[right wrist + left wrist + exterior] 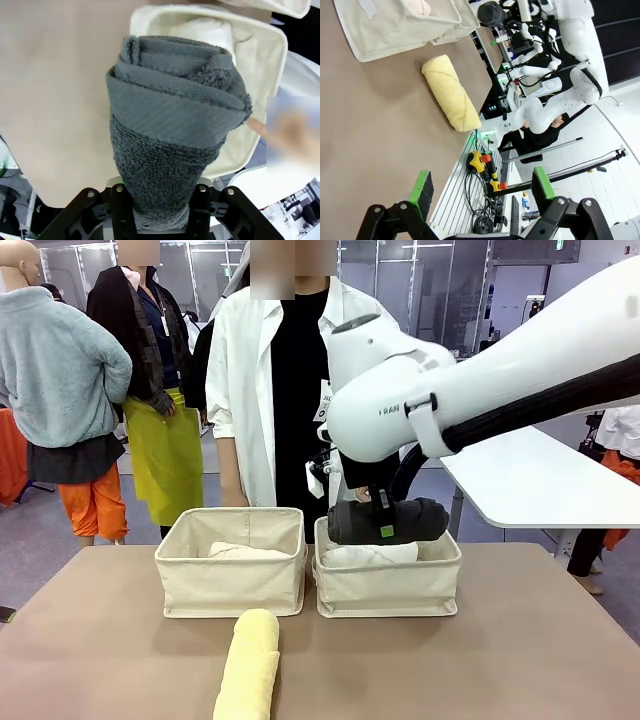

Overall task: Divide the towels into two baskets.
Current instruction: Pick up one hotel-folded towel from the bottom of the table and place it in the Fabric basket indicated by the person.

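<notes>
Above the right basket (pixel 388 592), the right pincer (pixel 386 532) pinches the dark grey towel (pixel 422 520) at its middle; left pincer (pixel 482 185) spread.

The dark grey towel (pixel 400 522) is plain, the white towel (pixel 372 554) plain too, the yellow towel (pixel 248 665) pale. The baskets (pixel 232 585) are beige, the table (pixel 500 640) dull brown.

The right arm (pixel 500 370) reaches in, right gripper (pixel 385 528) pointing down, clamped on the dark grey towel (pixel 422 520). The left gripper (pixel 482 186) gapes wide.
</notes>
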### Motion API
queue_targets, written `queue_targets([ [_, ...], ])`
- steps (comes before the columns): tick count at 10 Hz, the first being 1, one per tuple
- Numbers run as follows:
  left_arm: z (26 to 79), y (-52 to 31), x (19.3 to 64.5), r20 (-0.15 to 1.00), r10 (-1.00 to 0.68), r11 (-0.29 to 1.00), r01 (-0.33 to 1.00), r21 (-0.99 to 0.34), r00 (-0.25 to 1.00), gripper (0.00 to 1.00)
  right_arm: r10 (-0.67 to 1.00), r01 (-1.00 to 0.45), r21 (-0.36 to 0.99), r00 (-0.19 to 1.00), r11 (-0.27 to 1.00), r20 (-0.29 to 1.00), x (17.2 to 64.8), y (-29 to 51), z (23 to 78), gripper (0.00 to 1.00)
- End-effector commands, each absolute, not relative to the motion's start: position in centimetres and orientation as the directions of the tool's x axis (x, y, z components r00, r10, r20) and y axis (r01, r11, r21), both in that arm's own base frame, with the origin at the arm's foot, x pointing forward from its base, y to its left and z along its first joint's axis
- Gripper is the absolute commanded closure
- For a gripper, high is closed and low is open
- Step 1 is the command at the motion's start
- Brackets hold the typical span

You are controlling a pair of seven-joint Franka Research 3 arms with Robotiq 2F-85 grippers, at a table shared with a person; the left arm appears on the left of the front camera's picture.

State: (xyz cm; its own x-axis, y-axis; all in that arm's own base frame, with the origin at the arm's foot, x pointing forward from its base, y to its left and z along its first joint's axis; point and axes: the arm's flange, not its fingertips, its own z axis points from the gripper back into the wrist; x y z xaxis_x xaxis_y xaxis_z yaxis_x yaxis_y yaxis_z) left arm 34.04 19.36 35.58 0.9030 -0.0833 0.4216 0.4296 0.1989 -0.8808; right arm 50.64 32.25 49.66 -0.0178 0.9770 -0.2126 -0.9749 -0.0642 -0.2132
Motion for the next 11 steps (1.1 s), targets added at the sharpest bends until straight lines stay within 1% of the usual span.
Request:
queue_targets([
  [1,35.7,19.6,33.8,0.432,-0.084,0.184,0.440,-0.879,0.898,0.00,0.968,-0.965,-0.233,-0.061,-0.120,-0.245,53.6,33.4,47.6,0.59],
  [2,35.7,19.6,33.8,0.432,-0.084,0.184,0.440,-0.879,0.898,0.00,0.963,-0.960,-0.238,-0.082,-0.146,-0.258,54.6,33.4,46.4,0.59],
  [3,35.7,19.6,33.8,0.432,-0.084,0.184,0.440,-0.879,0.898,0.00,0.950,-0.955,-0.240,-0.101,-0.176,-0.296,55.3,33.1,45.3,0.52],
  [4,35.7,19.6,33.8,0.432,-0.084,0.184,0.440,-0.879,0.898,0.00,0.952,-0.960,-0.220,-0.110,-0.176,-0.285,55.5,33.0,44.9,0.45],
  [5,35.7,19.6,33.8,0.432,-0.084,0.184,0.440,-0.879,0.898,0.00,0.950,-0.959,-0.222,-0.106,-0.175,-0.294,55.5,33.1,44.6,0.27],
  [6,35.7,19.6,33.8,0.432,-0.084,0.184,0.440,-0.879,0.898,0.00,0.949,-0.960,-0.222,-0.098,-0.169,-0.298,55.2,33.1,44.2,0.20],
  [7,35.7,19.6,33.8,0.432,-0.084,0.184,0.440,-0.879,0.898,0.00,0.949,-0.964,-0.211,-0.092,-0.160,-0.300,55.1,33.0,43.9,0.02],
  [8,35.7,19.6,33.8,0.432,-0.084,0.184,0.440,-0.879,0.898,0.00,0.948,-0.966,-0.207,-0.085,-0.154,-0.308,54.8,32.9,43.9,0.00],
  [10,35.7,19.6,33.8,0.432,-0.084,0.184,0.440,-0.879,0.898,0.00,0.952,-0.967,-0.219,-0.060,-0.129,-0.299,54.4,32.6,44.5,0.02],
  [11,35.7,19.6,33.8,0.432,-0.084,0.184,0.440,-0.879,0.898,0.00,0.948,-0.968,-0.231,-0.016,-0.094,-0.319,53.9,32.4,44.7,0.00],
])
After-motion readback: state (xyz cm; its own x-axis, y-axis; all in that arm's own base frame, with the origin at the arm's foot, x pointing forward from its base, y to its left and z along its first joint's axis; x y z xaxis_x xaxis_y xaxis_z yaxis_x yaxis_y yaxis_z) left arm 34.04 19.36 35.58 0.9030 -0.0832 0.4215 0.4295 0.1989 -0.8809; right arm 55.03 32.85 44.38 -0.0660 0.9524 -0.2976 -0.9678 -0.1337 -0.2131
